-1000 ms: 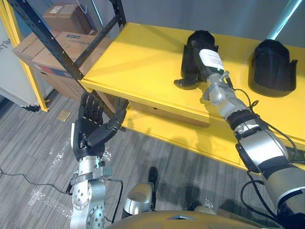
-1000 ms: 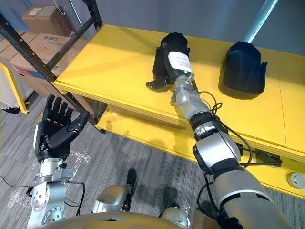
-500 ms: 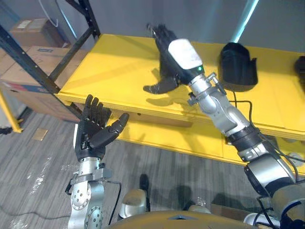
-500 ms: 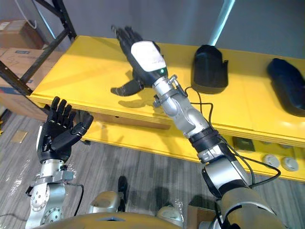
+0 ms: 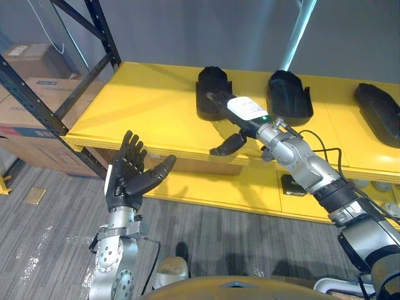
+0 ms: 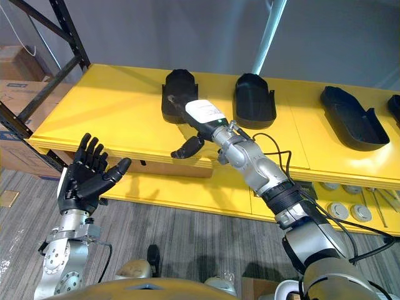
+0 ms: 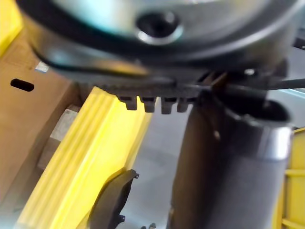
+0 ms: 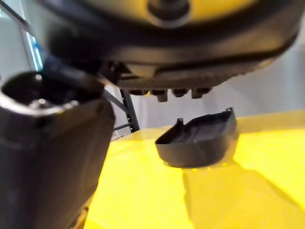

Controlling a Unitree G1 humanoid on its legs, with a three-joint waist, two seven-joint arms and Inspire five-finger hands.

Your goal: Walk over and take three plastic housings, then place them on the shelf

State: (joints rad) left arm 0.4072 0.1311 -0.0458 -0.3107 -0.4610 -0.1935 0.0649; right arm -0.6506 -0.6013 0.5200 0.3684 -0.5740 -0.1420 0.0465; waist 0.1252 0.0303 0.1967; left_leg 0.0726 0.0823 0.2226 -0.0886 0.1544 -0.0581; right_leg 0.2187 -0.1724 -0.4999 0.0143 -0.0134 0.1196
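The right hand (image 5: 245, 109) is reaching for the left housing (image 5: 209, 94), fingers straight and empty beside that housing on the shelf (image 5: 144, 106), so the grasp is still to come, while the left hand (image 5: 128, 178) hangs open.

Stacked brown cardboard boxes (image 5: 25, 147) sit at the left edge of the frame, on grey striped carpet (image 5: 56, 231). A small tan scrap (image 5: 33, 195) lies on the carpet at lower left. A plain grey wall (image 5: 187, 31) runs across the top, crossed at upper right by a pale blue-green tube (image 5: 295, 37).
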